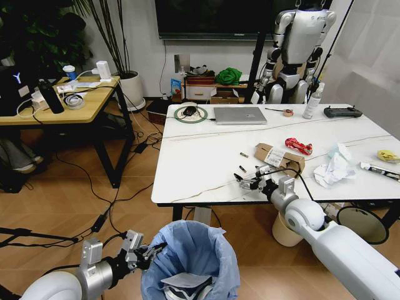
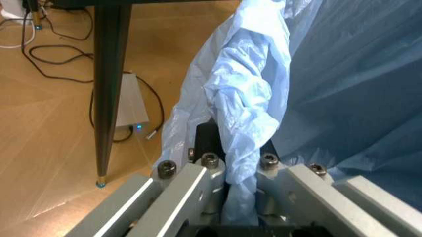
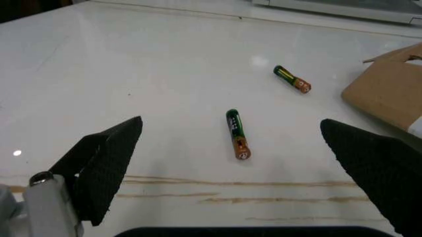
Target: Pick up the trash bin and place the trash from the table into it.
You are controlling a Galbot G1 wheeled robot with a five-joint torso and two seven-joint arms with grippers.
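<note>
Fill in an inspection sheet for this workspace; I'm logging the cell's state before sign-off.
Surface: white veined table, no spills seen.
Job's things: trash bin with blue liner is held up off the floor before the table; on the table lie a torn cardboard box, red wrapper, crumpled tissues, yellow peel.
Clutter: two batteries, silver laptop, black controller, white bottle.
Grippers: left gripper shut on the bin's liner at the rim; right gripper open above the nearer battery.
Cables: several black cables trail across the floor left of the table.
Surroundings: wooden desk, humanoid robot behind the table.
</note>
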